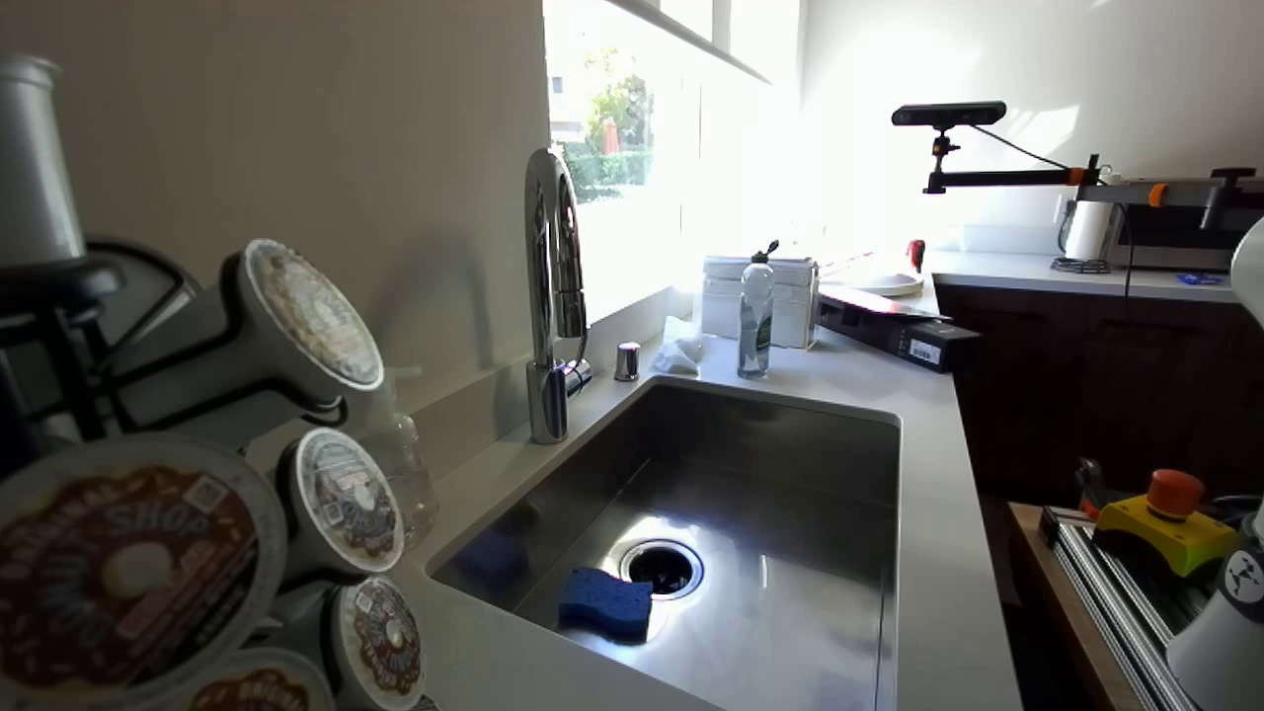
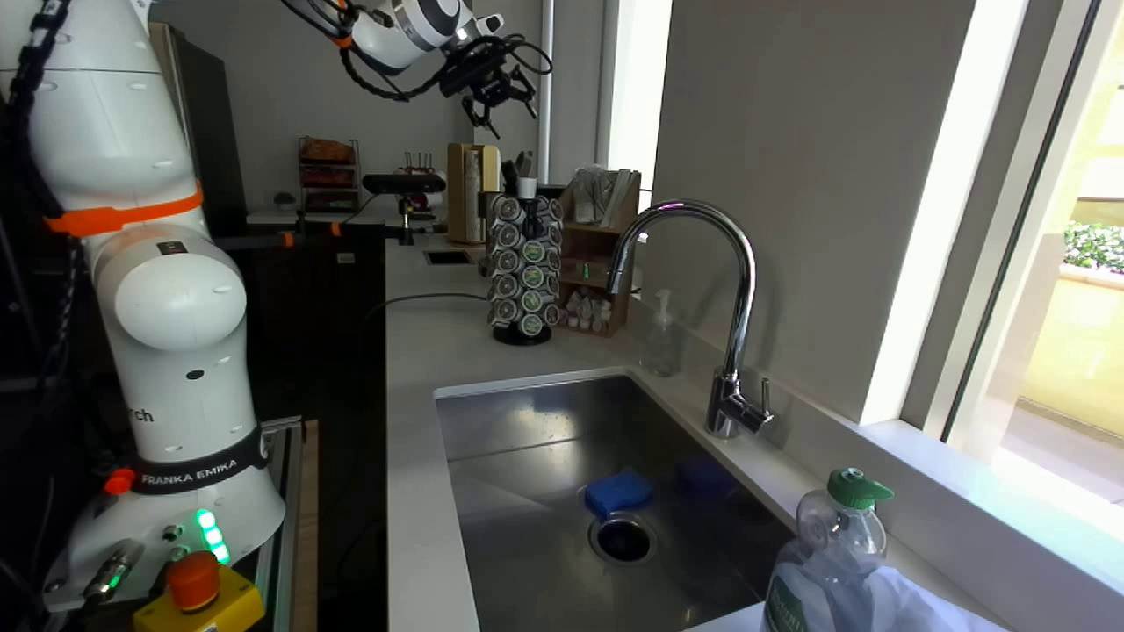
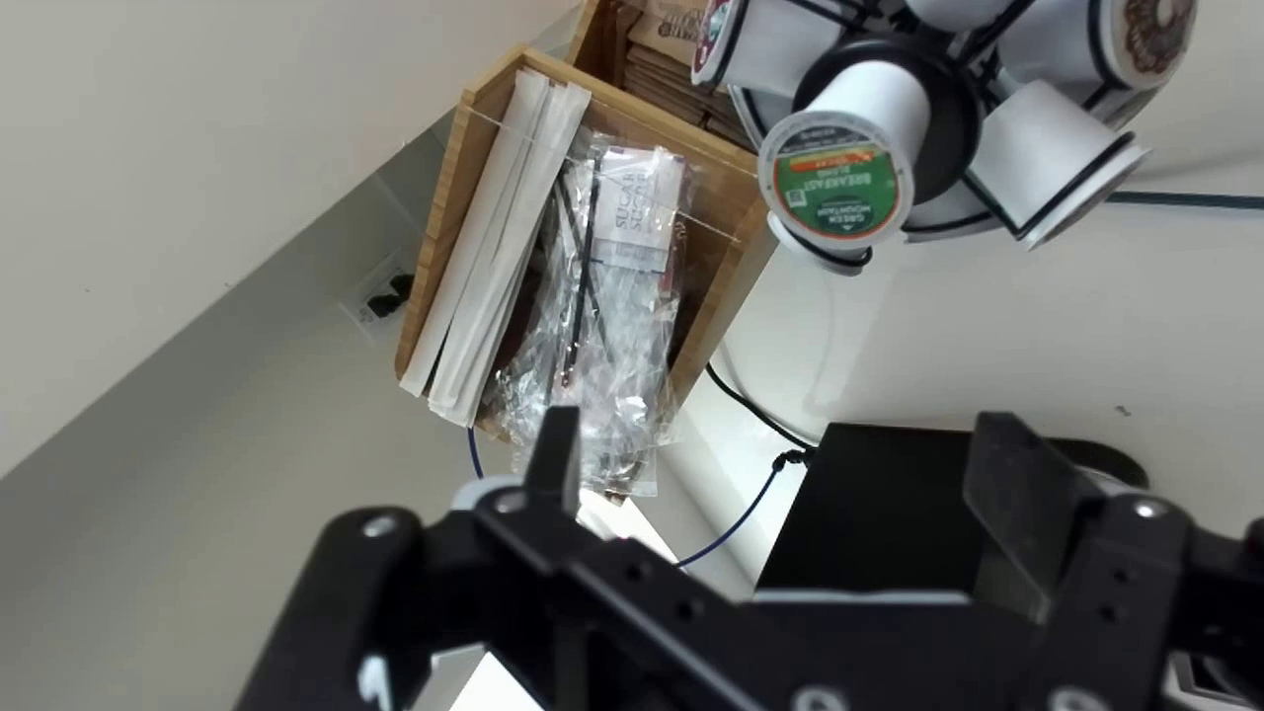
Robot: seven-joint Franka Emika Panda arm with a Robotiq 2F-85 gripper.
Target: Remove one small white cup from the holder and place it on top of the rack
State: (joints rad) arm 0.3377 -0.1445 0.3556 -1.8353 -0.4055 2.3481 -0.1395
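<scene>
The holder (image 2: 530, 219) is a black wire tower on the counter, filled with several whitish cups showing printed round faces. Its black top disc (image 3: 953, 148) shows in the wrist view. One small white cup (image 3: 889, 104) with a green printed lid stands on that disc, lid up. It also shows in both exterior views, on top of the holder (image 1: 59, 286), as a plain whitish cup (image 1: 39, 168) and a small white cup (image 2: 527, 188). My gripper (image 2: 515, 125) is up in the air above the holder, apart from it. In the wrist view its fingers (image 3: 780, 425) are wide apart with nothing between them.
A wooden organizer (image 3: 726, 296) with packets and white sleeves stands beside the holder, against the wall. A black box (image 3: 879, 504) is below the gripper. The sink (image 2: 527, 491), tall faucet (image 2: 745, 281) and blue sponge (image 2: 619, 491) are nearby.
</scene>
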